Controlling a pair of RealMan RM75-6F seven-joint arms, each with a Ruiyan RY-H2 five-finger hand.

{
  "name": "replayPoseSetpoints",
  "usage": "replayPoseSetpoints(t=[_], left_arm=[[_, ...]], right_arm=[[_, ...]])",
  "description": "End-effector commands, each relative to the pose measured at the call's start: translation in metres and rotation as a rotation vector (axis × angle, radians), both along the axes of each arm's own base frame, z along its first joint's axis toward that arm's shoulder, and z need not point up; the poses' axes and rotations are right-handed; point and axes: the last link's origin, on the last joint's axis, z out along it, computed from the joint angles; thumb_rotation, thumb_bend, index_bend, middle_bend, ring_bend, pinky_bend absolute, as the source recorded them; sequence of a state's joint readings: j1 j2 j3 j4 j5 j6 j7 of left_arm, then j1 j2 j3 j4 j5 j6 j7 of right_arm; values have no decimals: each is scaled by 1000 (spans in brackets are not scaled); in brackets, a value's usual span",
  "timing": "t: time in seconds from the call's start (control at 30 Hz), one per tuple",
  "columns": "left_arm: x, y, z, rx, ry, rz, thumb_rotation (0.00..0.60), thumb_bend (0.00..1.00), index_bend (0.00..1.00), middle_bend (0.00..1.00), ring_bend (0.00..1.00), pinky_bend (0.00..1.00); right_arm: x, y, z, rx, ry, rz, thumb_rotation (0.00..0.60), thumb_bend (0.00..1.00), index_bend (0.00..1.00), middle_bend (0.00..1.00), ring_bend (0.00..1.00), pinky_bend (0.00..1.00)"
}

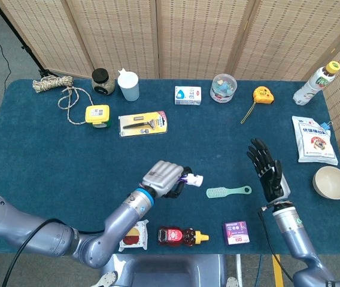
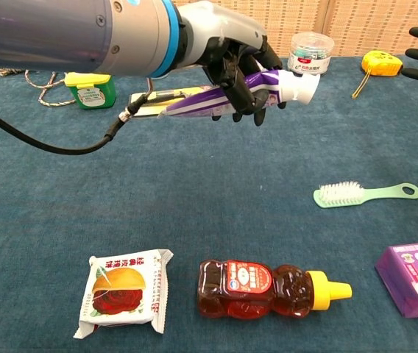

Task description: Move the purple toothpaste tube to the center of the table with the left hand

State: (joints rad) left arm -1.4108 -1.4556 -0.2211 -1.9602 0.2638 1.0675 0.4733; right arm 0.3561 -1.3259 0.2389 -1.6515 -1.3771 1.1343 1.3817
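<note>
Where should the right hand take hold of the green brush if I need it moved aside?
Take the green brush by its slim handle, coming from above. It lies flat with the bristle head toward the left hand and the looped handle end toward the open right hand, so the handle is nearer.

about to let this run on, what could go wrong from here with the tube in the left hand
The left hand grips the purple toothpaste tube near its capped end, the long flat tail sticking out unsupported; it could twist or slip while carried.

The green brush lies just right of the tube's white cap, so setting down too far right might knock it.

The right hand is raised, fingers spread, beyond the brush; a long sweep could crowd it.
</note>
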Motion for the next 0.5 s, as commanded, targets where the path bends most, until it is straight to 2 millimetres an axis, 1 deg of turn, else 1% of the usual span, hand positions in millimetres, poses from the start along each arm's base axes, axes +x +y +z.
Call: replayPoseSetpoints(t=[0.03, 0.3, 0.5], left_arm=[[5, -1, -2, 9, -6, -1, 600, 1000, 474, 475, 467, 537], [14, 0, -8, 1, -8, 2, 600, 1000, 474, 480, 470, 544], [23, -1, -15, 0, -10, -5, 600, 1000, 476, 483, 472, 547]], right_arm=[[2, 0, -1, 0, -9, -4, 75, 0, 0, 0, 0, 0], [8, 1, -5, 1, -16, -15, 74, 0, 0, 0, 0, 0], [17, 1, -11, 1, -16, -21, 74, 0, 0, 0, 0, 0]])
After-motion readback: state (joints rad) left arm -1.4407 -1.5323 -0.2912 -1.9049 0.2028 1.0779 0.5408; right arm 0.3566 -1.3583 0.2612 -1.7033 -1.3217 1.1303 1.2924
